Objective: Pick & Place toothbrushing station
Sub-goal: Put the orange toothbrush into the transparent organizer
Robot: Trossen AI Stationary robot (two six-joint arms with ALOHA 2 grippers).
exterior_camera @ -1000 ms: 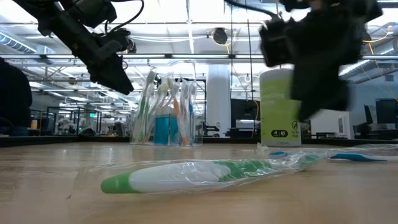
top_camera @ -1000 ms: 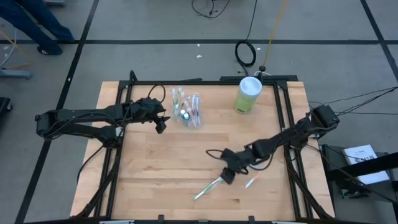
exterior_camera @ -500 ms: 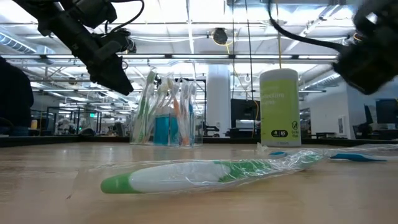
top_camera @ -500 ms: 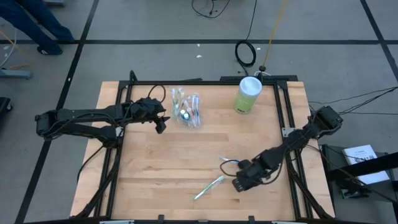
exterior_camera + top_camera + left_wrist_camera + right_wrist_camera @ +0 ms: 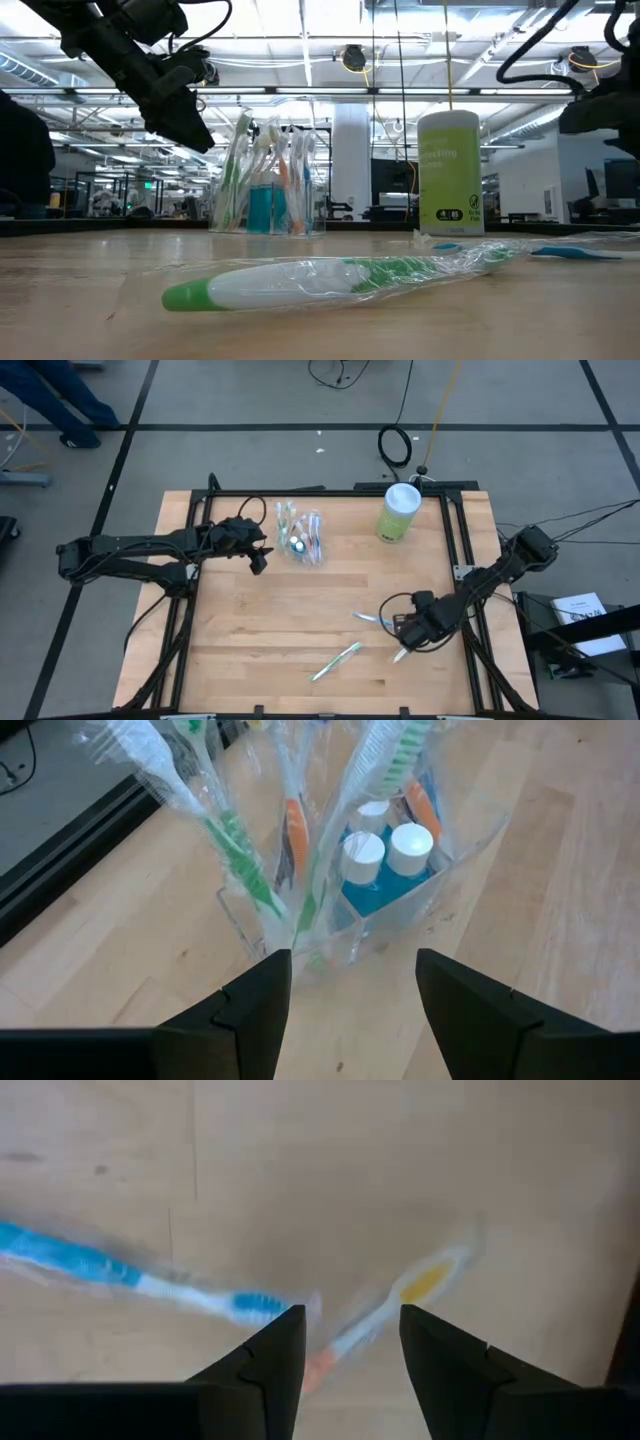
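Left gripper [image 5: 345,1010] spread, hovering just left of clear container [image 5: 301,540] holding wrapped toothbrushes [image 5: 230,860] and teal tubes [image 5: 385,870], far-left. Right gripper [image 5: 345,1350] spread above orange brush [image 5: 400,1305] beside blue brush [image 5: 130,1275], near-right. Green brush [image 5: 336,661] near centre. Green canister [image 5: 398,512] label unreadable.

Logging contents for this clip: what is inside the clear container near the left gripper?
The clear container holds wrapped toothbrushes standing upright, green and orange among them, and teal-blue tubes with white caps. Wrappers overlap, so an exact count and the container's bottom are hidden. The left gripper is open before it.
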